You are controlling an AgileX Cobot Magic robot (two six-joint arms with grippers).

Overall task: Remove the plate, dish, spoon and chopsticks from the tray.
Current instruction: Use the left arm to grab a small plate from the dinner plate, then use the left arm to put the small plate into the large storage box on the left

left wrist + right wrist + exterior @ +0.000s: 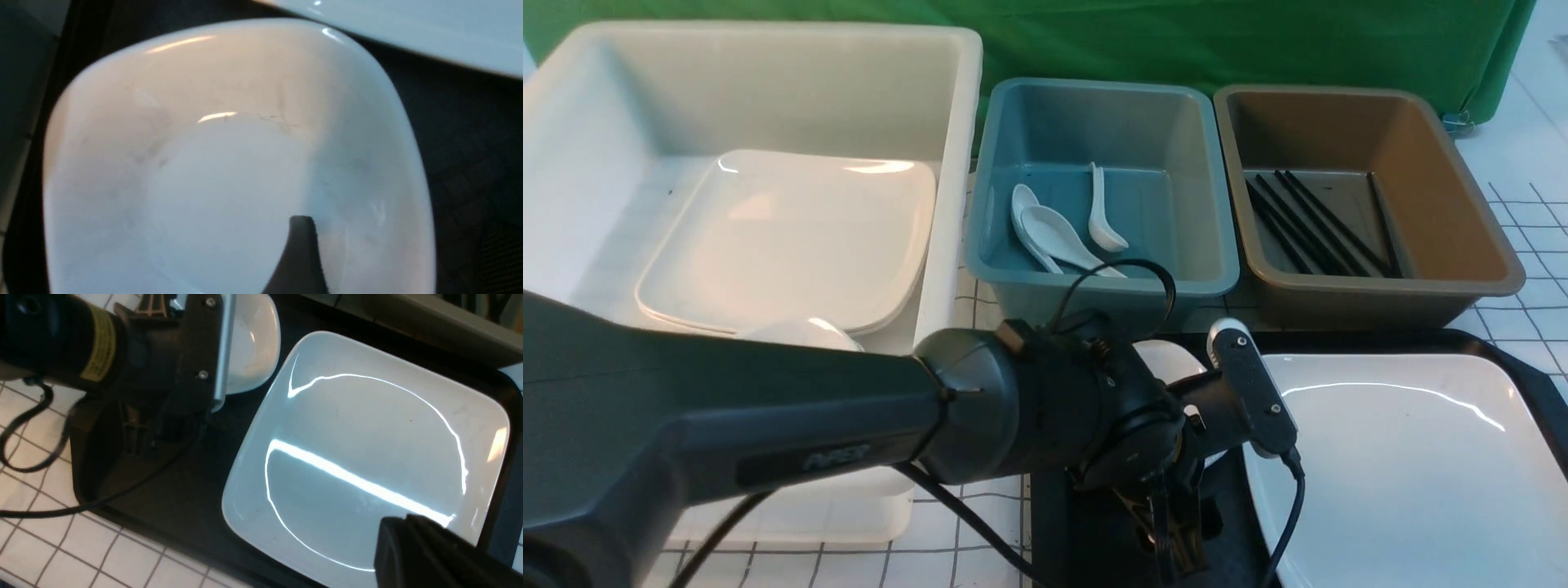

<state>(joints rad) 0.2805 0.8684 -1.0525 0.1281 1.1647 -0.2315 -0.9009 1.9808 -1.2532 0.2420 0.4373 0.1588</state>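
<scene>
Narrowly apart, dish (253, 343) and plate (367, 416) edges.

Glossy white plate (1405, 465) on the matt black plastic tray (1531, 371) (faintly textured); beside the plate, an equally glossy dish (229, 171).

Plate (1405, 465) on tray (1380, 343), spoons (1054, 233) in blue tub (1094, 106), chopsticks (1307, 220) in brown tub (1445, 180)

Looks like a robot test lab: green cloth backdrop (1217, 37) at twelve o'clock, white grid-lined tabletop (1531, 302), three plastic tubs (1094, 122) before it.
</scene>
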